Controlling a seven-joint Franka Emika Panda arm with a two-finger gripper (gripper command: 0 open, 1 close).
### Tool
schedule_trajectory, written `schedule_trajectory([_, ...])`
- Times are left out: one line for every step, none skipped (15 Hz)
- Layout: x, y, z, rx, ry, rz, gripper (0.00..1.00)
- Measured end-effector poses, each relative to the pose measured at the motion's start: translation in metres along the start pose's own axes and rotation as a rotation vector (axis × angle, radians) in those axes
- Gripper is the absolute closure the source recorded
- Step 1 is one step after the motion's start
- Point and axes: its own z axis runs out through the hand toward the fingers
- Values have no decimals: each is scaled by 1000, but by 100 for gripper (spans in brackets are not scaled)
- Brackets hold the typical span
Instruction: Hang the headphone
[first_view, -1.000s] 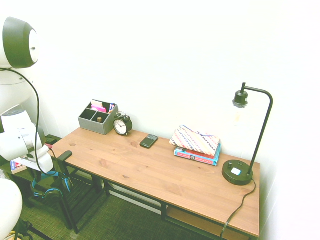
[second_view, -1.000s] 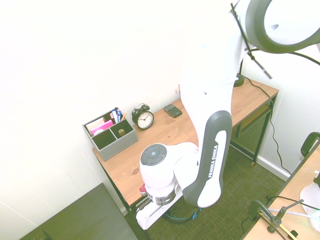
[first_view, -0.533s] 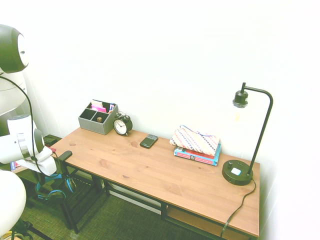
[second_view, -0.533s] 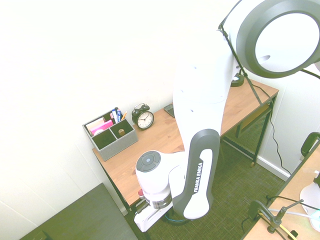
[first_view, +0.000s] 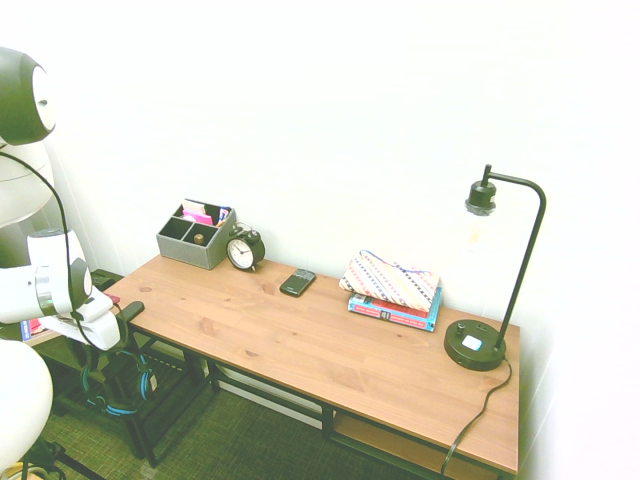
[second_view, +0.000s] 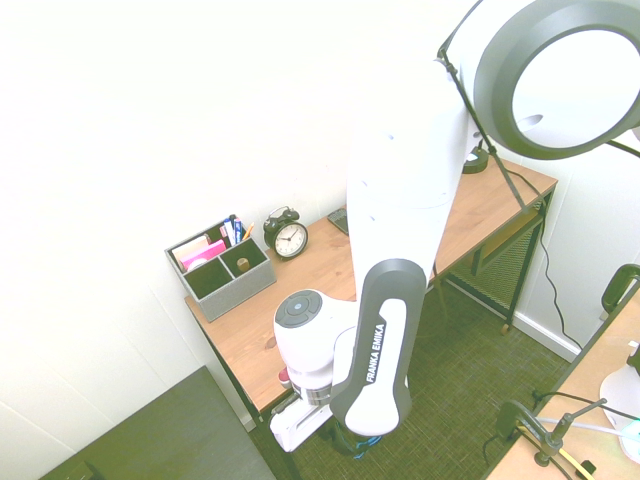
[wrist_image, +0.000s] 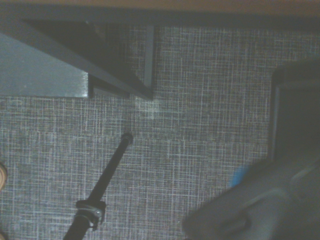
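White walls close round a long wooden desk (first_view: 330, 345) carrying a grey organiser (first_view: 195, 235), an alarm clock (first_view: 243, 250), a small black phone (first_view: 297, 283), a patterned pouch on books (first_view: 392, 285) and a black lamp (first_view: 490, 280). None of that matters to the job. Everything is happening off the desk's end, at about the height of its top.

The white arm bends over that end, with its end effector (first_view: 112, 325) pointing at the floor just beside the corner of the desk. From where I stand I cannot tell how far apart the fingers are, since the wrist and the desk frame hide them. The headphone (first_view: 115, 385) hangs below it, against the dark frame under the desk; only blue loops and a dark cup show there. In the wrist view a blurred dark shape with a blue patch (wrist_image: 240, 176) fills one corner.

I would judge the hanging nearly done. Whether the headband truly rests on a hook or bar is not visible, so the rest of the release and withdrawal seem to remain.
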Motion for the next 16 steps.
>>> schedule_trajectory([-5,-2,-10,9,-5,-17,0])
schedule_trajectory([-11,-2,-25,12,-9,-39,0])
schedule_trajectory([-17,0,-43,9,-11,-61,0])
schedule_trajectory([-22,3,-64,3,-13,-91,0])
schedule_trajectory([-22,7,-87,-24,-13,-121,0])
schedule_trajectory([-19,12,-109,-67,-21,-145,0])
schedule_trajectory([-8,15,-135,-84,-18,-154,0])
schedule_trajectory([9,21,-159,-72,-4,-146,0])
schedule_trajectory([30,29,-181,-53,11,-130,0])
schedule_trajectory([53,41,-200,-33,28,-108,0])
schedule_trajectory([76,55,-219,-20,43,-91,0])
schedule_trajectory([98,70,-238,-10,55,-79,0])
schedule_trajectory([122,88,-257,-4,58,-70,0])
schedule_trajectory([143,107,-276,-4,59,-68,0])
schedule_trajectory([164,127,-296,-4,61,-62,0])
schedule_trajectory([185,151,-318,-3,63,-56,0])
